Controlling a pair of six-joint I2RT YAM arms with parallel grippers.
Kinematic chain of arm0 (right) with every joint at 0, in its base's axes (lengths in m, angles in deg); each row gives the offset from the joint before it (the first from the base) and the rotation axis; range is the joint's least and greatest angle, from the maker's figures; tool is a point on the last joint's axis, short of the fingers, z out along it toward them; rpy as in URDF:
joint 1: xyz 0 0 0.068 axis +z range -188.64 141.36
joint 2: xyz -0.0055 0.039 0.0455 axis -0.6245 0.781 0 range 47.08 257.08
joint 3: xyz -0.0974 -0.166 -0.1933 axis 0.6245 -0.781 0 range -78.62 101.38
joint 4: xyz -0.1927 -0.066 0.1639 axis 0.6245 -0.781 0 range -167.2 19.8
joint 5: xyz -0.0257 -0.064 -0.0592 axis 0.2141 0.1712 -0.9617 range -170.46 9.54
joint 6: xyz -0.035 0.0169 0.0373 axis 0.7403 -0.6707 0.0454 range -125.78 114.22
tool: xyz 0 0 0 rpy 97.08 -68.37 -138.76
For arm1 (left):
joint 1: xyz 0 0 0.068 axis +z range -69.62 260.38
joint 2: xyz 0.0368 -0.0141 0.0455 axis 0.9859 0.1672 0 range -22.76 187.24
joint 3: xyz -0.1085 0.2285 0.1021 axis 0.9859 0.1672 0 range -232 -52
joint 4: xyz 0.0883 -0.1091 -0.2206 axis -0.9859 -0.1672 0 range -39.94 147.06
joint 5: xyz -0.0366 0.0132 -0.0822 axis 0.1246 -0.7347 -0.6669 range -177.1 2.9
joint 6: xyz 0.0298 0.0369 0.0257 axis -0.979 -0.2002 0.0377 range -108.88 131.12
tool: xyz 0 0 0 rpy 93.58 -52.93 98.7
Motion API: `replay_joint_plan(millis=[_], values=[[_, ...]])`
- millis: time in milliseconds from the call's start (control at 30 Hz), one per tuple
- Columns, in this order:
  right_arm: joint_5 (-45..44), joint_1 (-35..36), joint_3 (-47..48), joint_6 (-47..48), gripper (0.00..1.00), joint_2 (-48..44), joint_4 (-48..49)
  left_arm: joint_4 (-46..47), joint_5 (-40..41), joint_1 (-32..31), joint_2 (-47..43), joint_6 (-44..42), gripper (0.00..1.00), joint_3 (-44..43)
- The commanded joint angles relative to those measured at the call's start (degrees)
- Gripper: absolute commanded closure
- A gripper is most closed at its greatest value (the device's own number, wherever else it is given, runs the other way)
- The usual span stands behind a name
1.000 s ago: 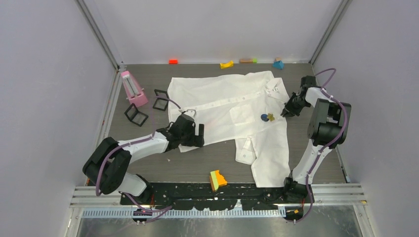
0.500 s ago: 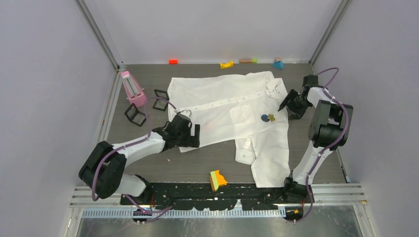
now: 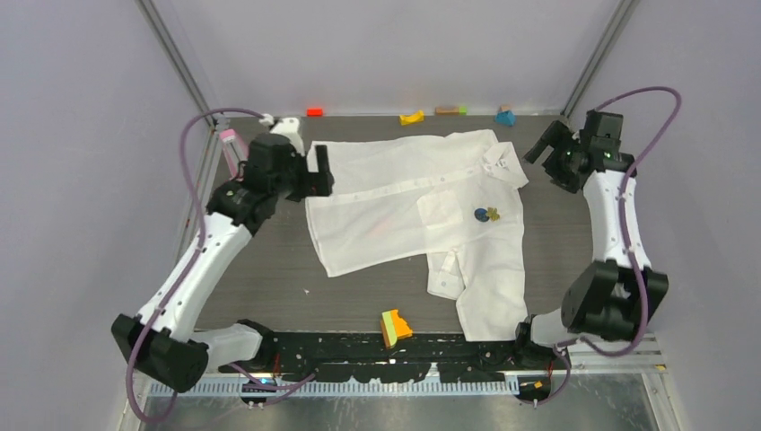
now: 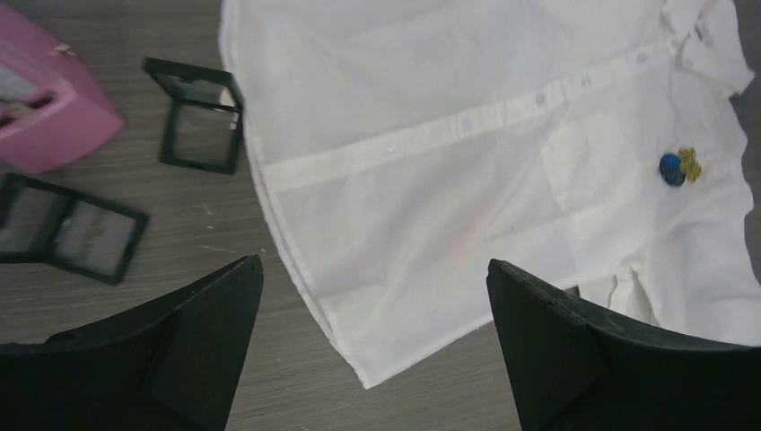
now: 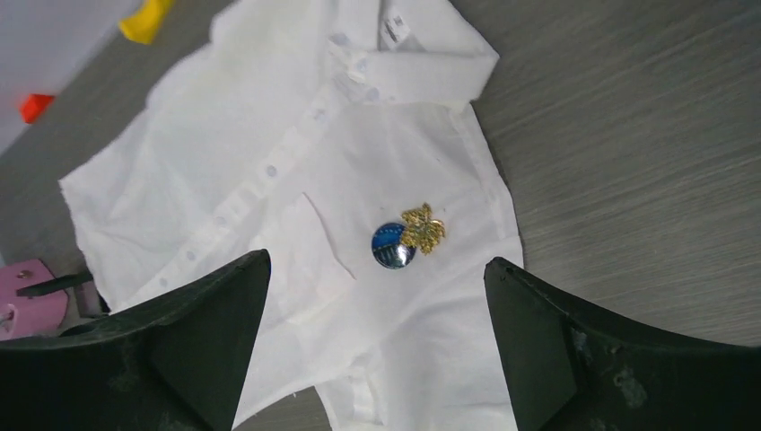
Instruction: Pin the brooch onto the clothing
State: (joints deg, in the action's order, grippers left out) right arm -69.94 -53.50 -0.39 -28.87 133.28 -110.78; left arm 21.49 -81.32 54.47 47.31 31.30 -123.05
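The clothing, a white long-sleeved shirt [image 3: 404,202], lies spread flat on the table, also seen in the left wrist view [image 4: 431,162] and the right wrist view [image 5: 269,180]. The brooch [image 3: 486,215], a dark-blue disc with a gold part, rests on the shirt just right of the chest pocket [image 4: 677,167] [image 5: 406,239]. My left gripper [image 3: 317,171] [image 4: 373,263] hangs open above the shirt's left hem, holding nothing. My right gripper [image 3: 546,153] [image 5: 377,260] is open and empty, raised off the shirt's collar side, apart from the brooch.
A pink box [image 4: 45,108] and two black-framed boxes [image 4: 199,115] [image 4: 72,238] lie left of the shirt. A yellow-green block [image 3: 394,327] sits near the front edge. Red [image 3: 314,111], yellow [image 3: 412,117] and blue [image 3: 505,116] blocks line the back wall.
Both arms rose and drew away from the shirt, the left toward the back left, the right toward the back right. The right gripper opened. The brooch stayed on the shirt.
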Motion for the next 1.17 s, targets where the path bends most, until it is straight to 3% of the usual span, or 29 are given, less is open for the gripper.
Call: replay_joint_plan(millis=[0, 167, 267, 400, 1133], values=[[0.2, -0.3, -4.5, 0.2, 0.05, -15.8, 6.9, -7.1, -0.2, 7.5, -6.7, -5.0, 0.0, -5.1], [-0.5, -0.2, -19.2, 1.8, 0.04, -34.6, 23.8, 2.3, 3.0, 10.5, -13.3, -9.5, 0.0, 2.4], [-1.2, -0.2, -29.2, 2.2, 0.03, -41.9, 29.8, 8.8, 2.9, 10.6, -18.0, -10.2, 0.0, 9.3], [-0.8, -0.2, -38.9, 1.9, 0.0, -49.9, 35.9, 10.1, 3.0, 10.6, -20.7, -10.7, 0.0, 12.1], [0.9, -0.2, -39.3, 0.5, 0.01, -52.3, 35.8, 9.3, 3.7, 10.6, -20.7, -10.5, 0.0, 12.4]])
